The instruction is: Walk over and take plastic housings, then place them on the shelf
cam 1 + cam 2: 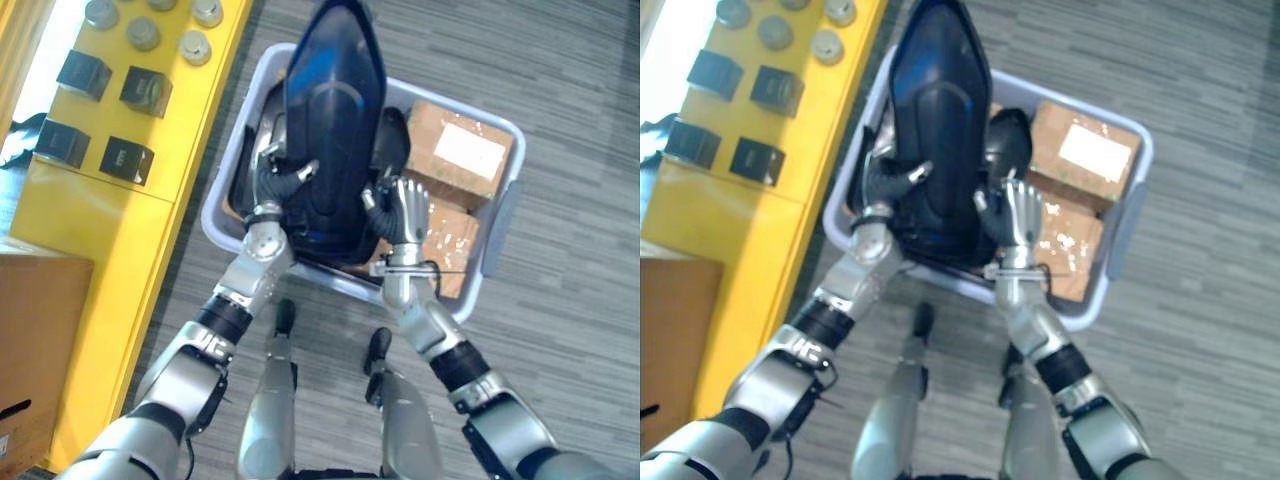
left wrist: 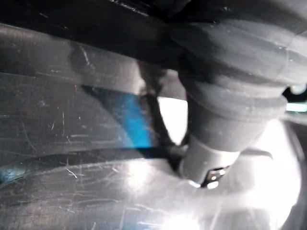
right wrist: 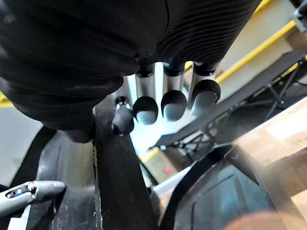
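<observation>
black plastic housing (image 1: 335, 110) between both hands: left hand (image 1: 275, 185) grips it, right hand (image 1: 408, 212) grips it too, fingers curled.

Much of grey bin (image 1: 497, 228) interior hidden behind black housing (image 1: 335, 120).

Housing (image 1: 335, 110): glossy black, with a blue sheen near the top.
Bin (image 1: 497, 235): plain pale lilac-grey.
Boxes (image 1: 455, 150), right side of the bin: brown cardboard, one with a white label.
Shelf (image 1: 110, 230), left of the frame: bright yellow.
Cubes (image 1: 127, 160) on the shelf: black.
Discs (image 1: 143, 33), upper left: dull grey.
Floor (image 1: 580, 300): grey, finely streaked.
Left hand (image 1: 278, 182) and right hand (image 1: 408, 210): silver fingers, dark tips.
</observation>
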Robot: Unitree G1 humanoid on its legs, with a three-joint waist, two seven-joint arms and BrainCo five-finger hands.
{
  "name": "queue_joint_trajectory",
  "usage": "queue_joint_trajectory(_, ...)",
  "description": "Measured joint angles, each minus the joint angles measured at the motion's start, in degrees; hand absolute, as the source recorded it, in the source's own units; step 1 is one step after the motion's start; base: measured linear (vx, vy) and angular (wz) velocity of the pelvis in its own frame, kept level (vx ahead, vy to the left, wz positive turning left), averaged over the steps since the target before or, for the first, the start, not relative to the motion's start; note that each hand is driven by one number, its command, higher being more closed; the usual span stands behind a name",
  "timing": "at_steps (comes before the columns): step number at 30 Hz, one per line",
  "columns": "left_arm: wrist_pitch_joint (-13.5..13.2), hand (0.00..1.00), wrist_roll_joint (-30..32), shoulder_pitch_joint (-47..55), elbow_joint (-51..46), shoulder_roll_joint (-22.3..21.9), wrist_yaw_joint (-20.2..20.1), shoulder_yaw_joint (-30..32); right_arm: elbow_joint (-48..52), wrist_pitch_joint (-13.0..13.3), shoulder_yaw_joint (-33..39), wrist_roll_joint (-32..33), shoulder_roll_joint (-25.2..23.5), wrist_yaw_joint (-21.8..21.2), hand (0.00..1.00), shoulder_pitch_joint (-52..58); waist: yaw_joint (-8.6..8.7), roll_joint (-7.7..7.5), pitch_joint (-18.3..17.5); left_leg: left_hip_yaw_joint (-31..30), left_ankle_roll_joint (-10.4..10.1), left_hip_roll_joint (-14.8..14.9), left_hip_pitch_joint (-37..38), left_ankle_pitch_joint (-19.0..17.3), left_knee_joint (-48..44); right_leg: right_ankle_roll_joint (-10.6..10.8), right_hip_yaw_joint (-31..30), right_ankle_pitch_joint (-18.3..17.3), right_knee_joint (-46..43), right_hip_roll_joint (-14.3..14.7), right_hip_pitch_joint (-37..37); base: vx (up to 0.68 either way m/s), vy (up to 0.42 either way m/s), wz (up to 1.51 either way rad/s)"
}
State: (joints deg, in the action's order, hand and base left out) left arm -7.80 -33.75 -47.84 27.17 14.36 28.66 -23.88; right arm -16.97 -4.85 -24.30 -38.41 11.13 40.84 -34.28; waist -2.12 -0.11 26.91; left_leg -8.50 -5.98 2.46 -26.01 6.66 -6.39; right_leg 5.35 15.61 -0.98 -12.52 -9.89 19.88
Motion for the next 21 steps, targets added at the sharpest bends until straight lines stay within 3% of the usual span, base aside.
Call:
queue_joint_trajectory(5,-2.14,1.0,-3.59,0.46,-0.46,0.99,-0.27,0.42,0.53,0.0,-3.3,-0.1,1.82,0.58,0.0,-0.36,0.25,-0.02,-0.01,0.29,0.0,0.17,0.41,0.0,-0.01,-0.01,-0.2,0.0,-0.09,0.0,-0.23,0.01,-0.004,-0.02)
queue_joint_trajectory(8,-2.69,1.0,-3.67,4.86,-5.46,0.74,-0.27,2.5,3.7,0.02,-4.24,-0.16,2.09,0.55,0.0,0.88,0.73,-0.09,-0.04,0.89,-0.01,0.19,2.47,-0.01,0.21,-0.03,-0.33,-0.03,-0.01,0.13,-2.04,0.01,-0.012,-0.04)
queue_joint_trajectory(12,-5.06,1.0,4.55,10.23,-14.26,0.4,-0.12,4.27,12.85,1.55,-2.7,-0.6,2.27,0.62,0.0,6.02,0.96,-1.53,-0.99,1.48,-0.01,0.62,5.51,-0.03,1.9,-0.1,-0.72,-0.12,0.59,0.53,-4.27,0.0,-0.013,-0.06)
queue_joint_trajectory(14,-5.53,1.0,11.71,13.71,-18.01,-0.62,0.06,5.74,17.78,5.06,-0.07,-0.41,2.37,0.39,0.0,10.16,1.04,-3.43,-2.4,2.17,0.03,0.72,8.12,0.01,3.48,-0.09,-1.16,-0.1,1.49,0.88,-6.16,0.03,-0.012,-0.15)
queue_joint_trajectory(15,-5.71,1.0,14.98,16.91,-20.03,-1.84,0.27,6.96,21.27,7.73,1.6,1.1,2.25,-0.05,0.0,13.62,1.14,-4.32,-5.11,2.74,0.13,0.82,8.84,0.31,5.03,-0.09,-1.37,-0.12,2.27,0.93,-6.25,0.06,-0.01,-0.17)
queue_joint_trajectory(18,-5.83,1.0,21.22,25.99,-22.85,-4.96,0.31,8.01,27.92,13.67,7.79,7.75,1.72,-3.88,0.0,21.25,1.86,-4.68,-10.69,3.56,0.46,0.74,14.19,1.6,10.23,0.43,-1.56,0.22,5.25,0.92,-10.22,0.16,-0.009,-0.07)
queue_joint_trajectory(21,-5.84,1.0,24.38,33.18,-26.52,-6.01,-0.04,13.1,30.04,16.35,15.94,15.8,0.65,-8.02,0.0,26.46,2.37,-4.43,-14.2,4.43,0.45,0.45,17.13,1.45,10.99,0.66,-1.66,0.36,7.53,0.83,-13.69,0.15,0.0,-0.07)
